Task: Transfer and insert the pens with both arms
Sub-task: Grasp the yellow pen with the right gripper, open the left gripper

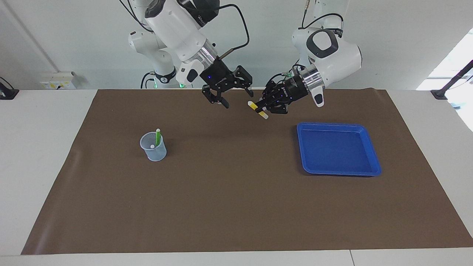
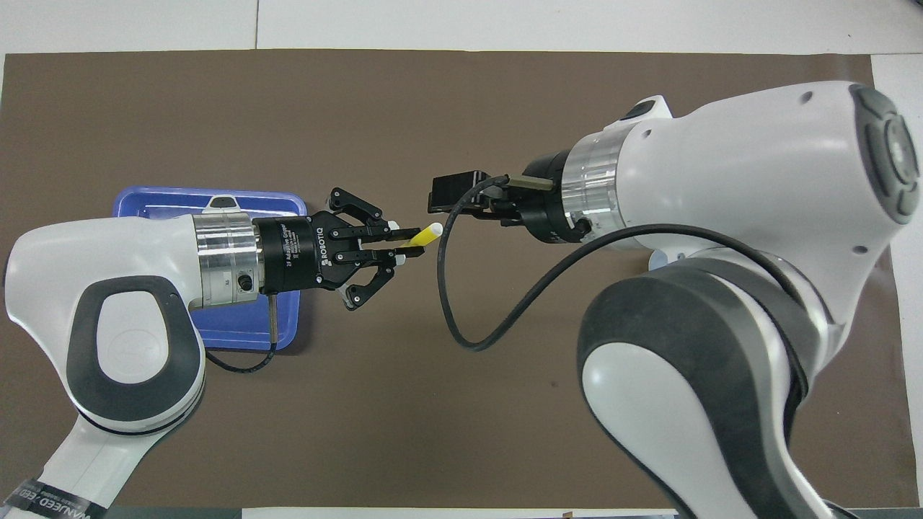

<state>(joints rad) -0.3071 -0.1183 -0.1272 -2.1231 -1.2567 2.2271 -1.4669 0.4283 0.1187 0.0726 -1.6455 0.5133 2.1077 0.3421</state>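
Above the brown mat (image 1: 236, 192), the yellow pen (image 1: 257, 109), clamped in the left gripper (image 1: 266, 108), should be squarely received between the right gripper (image 1: 231, 96) fingers, spread apart.

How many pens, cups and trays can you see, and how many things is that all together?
Pens: 3 – a yellow pen held in the left end effector, a green pen and a second pen's pale tip in the cup
Cups: 1 – the cup
Trays: 1 – the blue tray
Total: 5
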